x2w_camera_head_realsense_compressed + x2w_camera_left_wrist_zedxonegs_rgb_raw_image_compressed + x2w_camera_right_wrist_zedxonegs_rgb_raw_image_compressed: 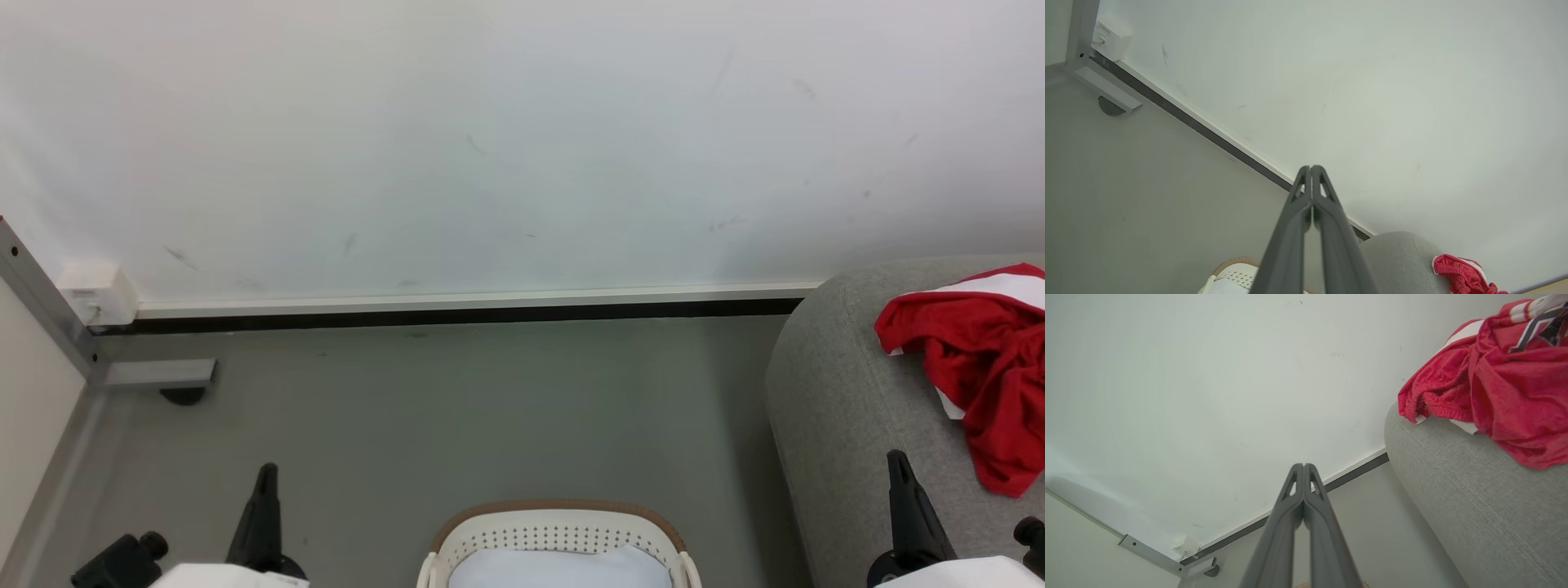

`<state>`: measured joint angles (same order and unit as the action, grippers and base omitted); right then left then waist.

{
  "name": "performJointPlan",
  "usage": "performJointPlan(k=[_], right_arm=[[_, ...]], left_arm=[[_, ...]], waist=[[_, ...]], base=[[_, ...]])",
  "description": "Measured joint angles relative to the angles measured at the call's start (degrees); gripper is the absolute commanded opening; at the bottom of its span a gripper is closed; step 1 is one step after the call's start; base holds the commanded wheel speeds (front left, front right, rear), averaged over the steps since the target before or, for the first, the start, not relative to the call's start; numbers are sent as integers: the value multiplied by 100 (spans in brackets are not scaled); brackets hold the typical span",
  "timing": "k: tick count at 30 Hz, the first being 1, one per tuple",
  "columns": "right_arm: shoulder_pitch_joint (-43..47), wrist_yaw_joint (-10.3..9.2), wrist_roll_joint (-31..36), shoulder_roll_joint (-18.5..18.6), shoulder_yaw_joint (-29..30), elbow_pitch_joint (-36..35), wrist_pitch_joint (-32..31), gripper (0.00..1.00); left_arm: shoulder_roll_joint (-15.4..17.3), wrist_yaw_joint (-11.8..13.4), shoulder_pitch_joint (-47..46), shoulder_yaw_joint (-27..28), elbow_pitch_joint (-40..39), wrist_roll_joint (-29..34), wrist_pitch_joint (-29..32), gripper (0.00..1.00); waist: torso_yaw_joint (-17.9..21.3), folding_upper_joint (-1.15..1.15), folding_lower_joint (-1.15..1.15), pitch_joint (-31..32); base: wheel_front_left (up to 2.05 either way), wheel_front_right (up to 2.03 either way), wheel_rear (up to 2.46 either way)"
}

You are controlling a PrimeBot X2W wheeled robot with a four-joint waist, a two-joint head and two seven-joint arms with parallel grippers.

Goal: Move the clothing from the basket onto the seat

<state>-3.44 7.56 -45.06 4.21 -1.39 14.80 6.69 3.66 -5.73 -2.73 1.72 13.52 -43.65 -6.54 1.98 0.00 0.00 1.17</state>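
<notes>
At the far left, a grey metal post (41, 298) with a small white box (96, 298) beside it is seen against the white wall (522, 139). A flat metal foot (159, 373) is laid on the grey floor (457, 408). The left gripper (265, 478) is held low over that floor, its two dark fingers pressed together with nothing between them. At the bottom middle, the basket (559, 506) is stood on the floor, and a plain white cloth (563, 567) is seen inside it. A strip of bare floor is left between it and the seat (849, 392). The red clothing (980, 359) is heaped on the seat's top, with white bands and dark-blue-and-white striped trim showing. The right gripper (898, 465) is held before the seat, near the heap but apart from it, its fingers likewise closed on nothing.
</notes>
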Motion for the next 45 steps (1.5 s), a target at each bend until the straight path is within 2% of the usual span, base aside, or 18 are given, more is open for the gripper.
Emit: performJointPlan(k=[21, 45], right_arm=[[-112, 0, -1514, 2, 167, 1, -337, 0], [-218, -1, -2937, 65, 271, 1, -620, 0]], left_arm=[[-32, 108, -81, 148, -140, -1486, 400, 0], [-58, 201, -165, 289, -279, -2849, 755, 0]], waist=[[-44, 0, 0, -23], [-95, 0, 0, -49]], base=[[0, 0, 0], [0, 0, 0]])
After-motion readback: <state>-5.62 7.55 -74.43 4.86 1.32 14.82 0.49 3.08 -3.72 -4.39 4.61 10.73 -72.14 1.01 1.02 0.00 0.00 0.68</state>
